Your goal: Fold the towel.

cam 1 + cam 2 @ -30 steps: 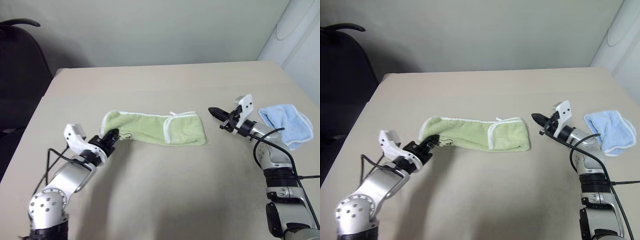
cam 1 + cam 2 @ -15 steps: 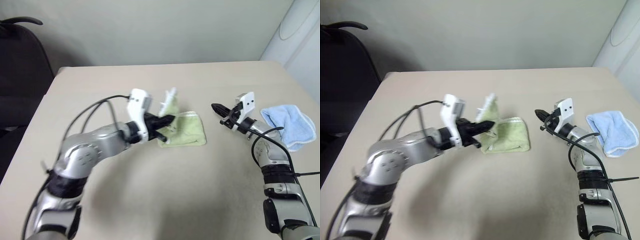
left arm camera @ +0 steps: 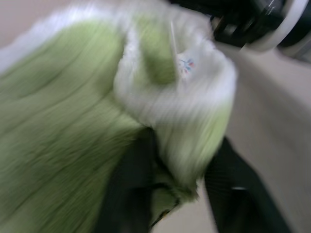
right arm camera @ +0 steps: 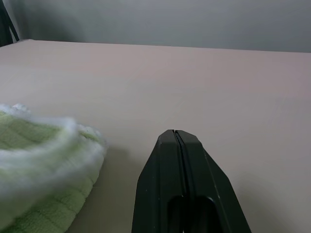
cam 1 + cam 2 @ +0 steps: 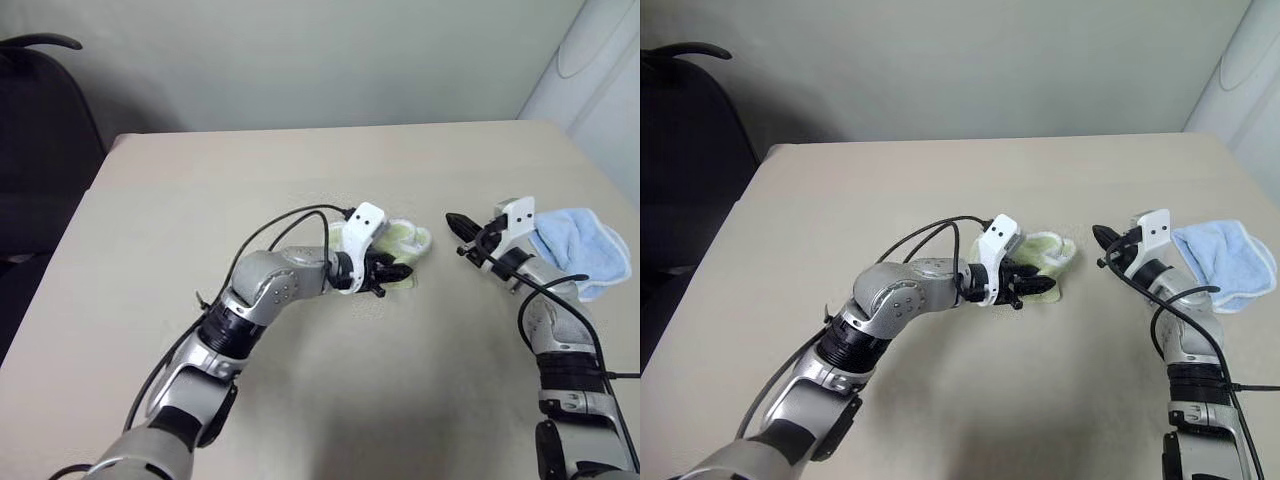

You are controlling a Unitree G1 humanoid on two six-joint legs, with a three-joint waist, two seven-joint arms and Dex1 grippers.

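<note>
The light green towel (image 5: pixel 408 238) lies bunched in a small doubled heap at the middle of the table, its white edging on top. My left arm reaches across to it, and my left gripper (image 5: pixel 396 272) hovers over the heap's near side. In the left wrist view its fingers (image 3: pixel 130 187) stand apart, open, with a white-edged fold of the towel (image 3: pixel 73 121) between them. My right gripper (image 5: pixel 456 222) hovers just right of the heap, shut and holding nothing. It points toward the towel (image 4: pixel 39 165) with a gap of bare table between.
A light blue cloth (image 5: pixel 585 242) lies on the beige table (image 5: pixel 250 180) at the right edge, behind my right wrist. A dark chair (image 5: pixel 40 150) stands off the table's left side. A white rounded unit (image 5: pixel 600 60) stands at the far right corner.
My left arm swept to the right, carrying the towel's left end over onto its right end, and its fingers have parted. The right gripper shifted slightly to the right, still shut.
</note>
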